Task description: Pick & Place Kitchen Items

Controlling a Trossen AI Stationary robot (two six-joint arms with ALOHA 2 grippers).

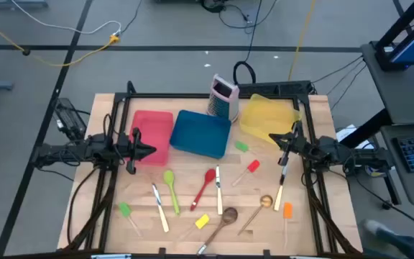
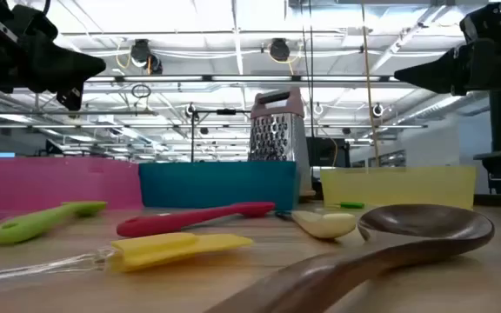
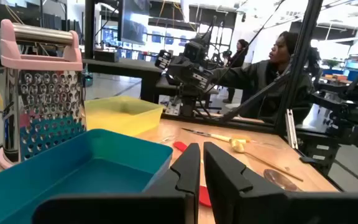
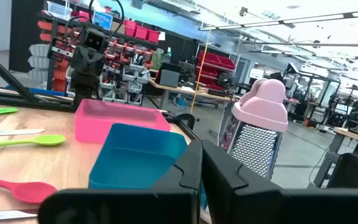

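Observation:
Several slim utensils lie flat on the near half of the wooden table: a green spoon (image 1: 169, 180), a red spoon (image 1: 205, 185), pale-handled cutlery (image 1: 218, 188), a yellow spatula (image 1: 201, 221), a wooden spoon (image 1: 225, 216), a red spatula (image 1: 251, 167) and an orange spatula (image 1: 287, 210). My left gripper (image 1: 149, 150) hovers shut above the near right corner of the pink tray (image 1: 153, 133). My right gripper (image 1: 275, 140) hovers shut near the yellow tray (image 1: 268, 115). Both hang well above the table in the low view, touching nothing.
A blue tray (image 1: 201, 133) sits between the pink and yellow ones, with the upright metal grater (image 1: 223, 97) behind it. A black frame borders the table. A small green spatula (image 1: 241, 146) lies beside the blue tray. People are beyond the table in the left wrist view.

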